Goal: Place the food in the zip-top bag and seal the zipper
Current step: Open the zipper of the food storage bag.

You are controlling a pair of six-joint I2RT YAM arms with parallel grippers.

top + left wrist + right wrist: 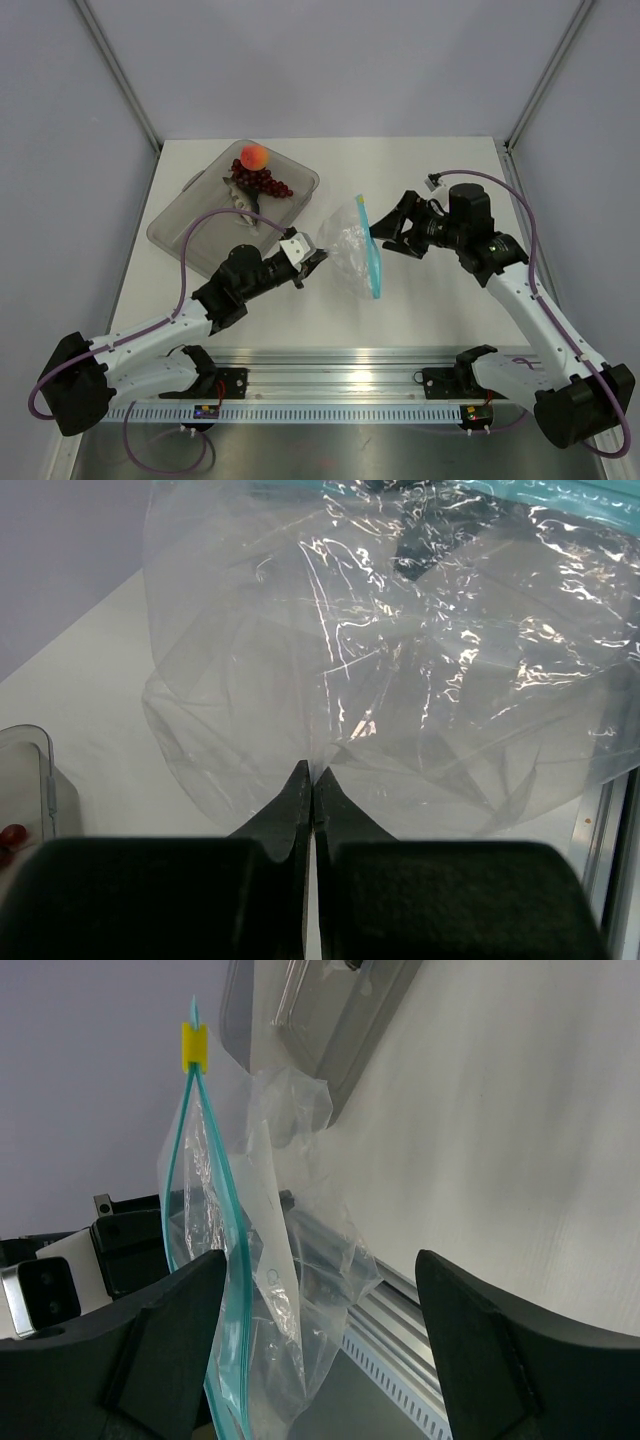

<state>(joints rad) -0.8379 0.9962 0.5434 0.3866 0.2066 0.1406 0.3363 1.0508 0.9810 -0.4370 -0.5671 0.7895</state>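
Here, the left gripper [312, 260] clamps the zip-top bag [347, 252] at centre; the right gripper [384, 231], jaws apart, hovers at its 3 o'clock beside the zipper [371, 252]. Peach [253, 156] and grapes [266, 183] lie in the tray [180, 222] at 11 o'clock; spreading the mouth looks next.

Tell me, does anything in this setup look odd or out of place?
Nothing is spilled or broken. The zip-top bag looks crumpled, pinched at its clear end by the left gripper, its zipper facing the open right gripper. The grey tray sits askew to the table edges.
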